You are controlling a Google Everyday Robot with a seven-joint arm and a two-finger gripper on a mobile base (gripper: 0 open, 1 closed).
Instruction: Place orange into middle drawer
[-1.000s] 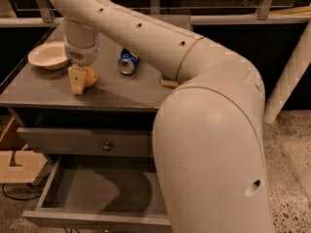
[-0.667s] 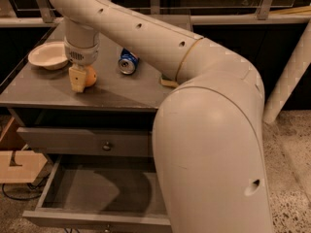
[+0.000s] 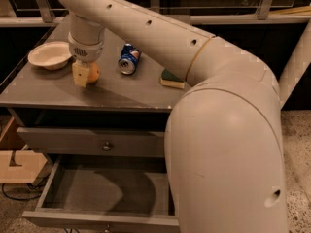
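My gripper (image 3: pixel 83 74) hangs down at a slight tilt from the arm over the left part of the grey cabinet top (image 3: pixel 126 93). It is shut on the orange (image 3: pixel 94 73), a small round fruit that shows on the gripper's right side, just above the surface. The middle drawer (image 3: pixel 97 191) is pulled open at the bottom of the view, and what shows of its inside is bare. The upper knobbed drawer (image 3: pixel 107 145) above it is closed.
A white bowl (image 3: pixel 49 55) stands left of the gripper. A blue soda can (image 3: pixel 129 58) lies on its side to the right. A green and yellow sponge (image 3: pixel 172 79) lies further right. My arm's large body (image 3: pixel 228 154) covers the drawers' right side. A wooden object (image 3: pixel 19 164) sits on the floor at the left.
The gripper and the orange have risen slightly together from the cabinet top. The bowl, can and drawers have not moved.
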